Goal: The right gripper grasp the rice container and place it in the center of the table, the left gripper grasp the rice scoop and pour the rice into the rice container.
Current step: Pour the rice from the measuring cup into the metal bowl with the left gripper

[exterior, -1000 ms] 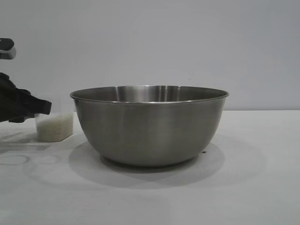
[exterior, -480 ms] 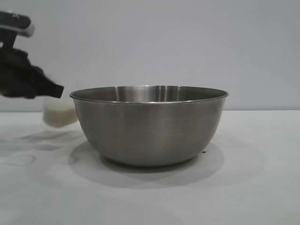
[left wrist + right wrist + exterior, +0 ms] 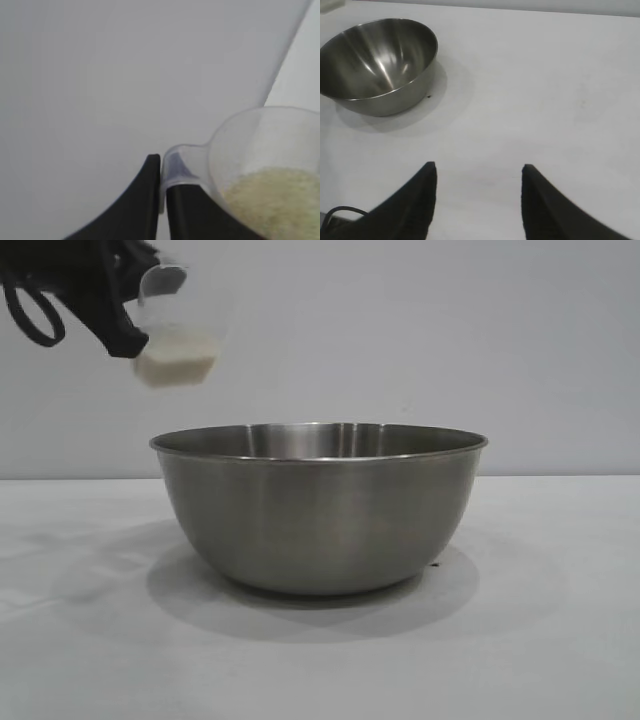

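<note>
Scoop lifted off table to upper left; my left gripper (image 3: 128, 322) pinches rice scoop (image 3: 178, 340) handle, probably tilting toward rice container (image 3: 318, 508).

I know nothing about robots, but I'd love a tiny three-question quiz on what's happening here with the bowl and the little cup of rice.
1. True or false: the rice scoop is standing on the table.
2. Which gripper holds the scoop by its small handle: A) the left gripper, B) the right gripper, C) neither?
3. Fill in: the rice container so far holds ____ rice.

Key
1. False: it hangs in the air, above and just outside the container's rim on the left of the exterior view.
2. A. The right gripper is open and empty, back from the container.
3. No: the right wrist view shows it bare inside.
</note>
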